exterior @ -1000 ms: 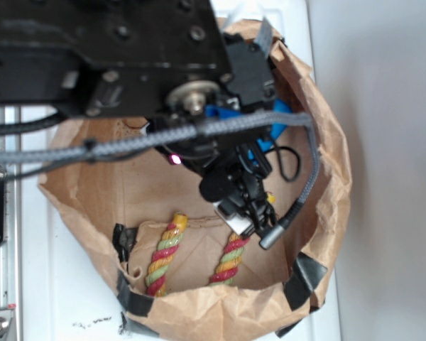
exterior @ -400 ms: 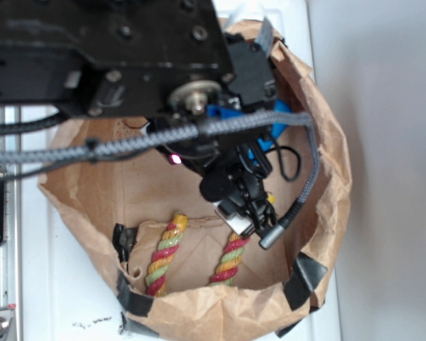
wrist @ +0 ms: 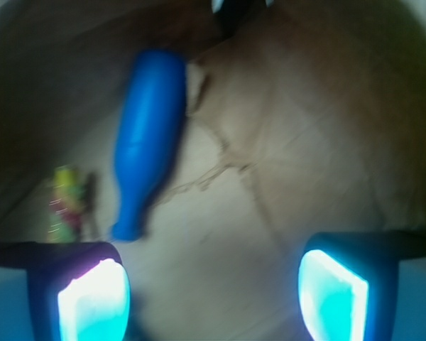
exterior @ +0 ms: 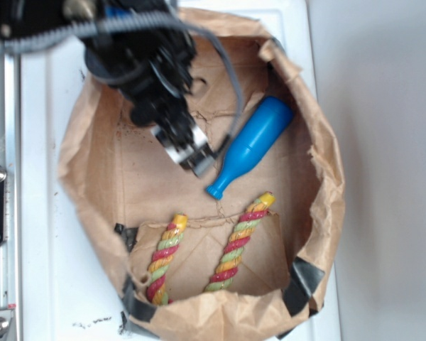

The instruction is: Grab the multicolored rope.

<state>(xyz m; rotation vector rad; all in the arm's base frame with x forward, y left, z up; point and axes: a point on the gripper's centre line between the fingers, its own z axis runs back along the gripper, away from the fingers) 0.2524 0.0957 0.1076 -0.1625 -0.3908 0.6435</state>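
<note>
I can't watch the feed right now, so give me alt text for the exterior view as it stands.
The black gripper hangs open over the upper left floor of a crumpled brown paper bag, holding nothing. A smooth solid-blue bottle-shaped toy lies diagonally beside it, and the twisted red, yellow and green rope rests untouched below.

Pulled back from above the right arm of the multicolored rope (exterior: 236, 243) to the upper left of the paper bag (exterior: 325, 213), gripper (exterior: 188, 150) now well clear of both rope ends. Uncovered the blue bottle-shaped toy (exterior: 251, 145), earlier almost wholly hidden under the arm, now lying just right of the claw. Jaws spread wide in the wrist view, nothing between the fingertips (wrist: 92, 302), the blue toy in view on the bag floor.
</note>
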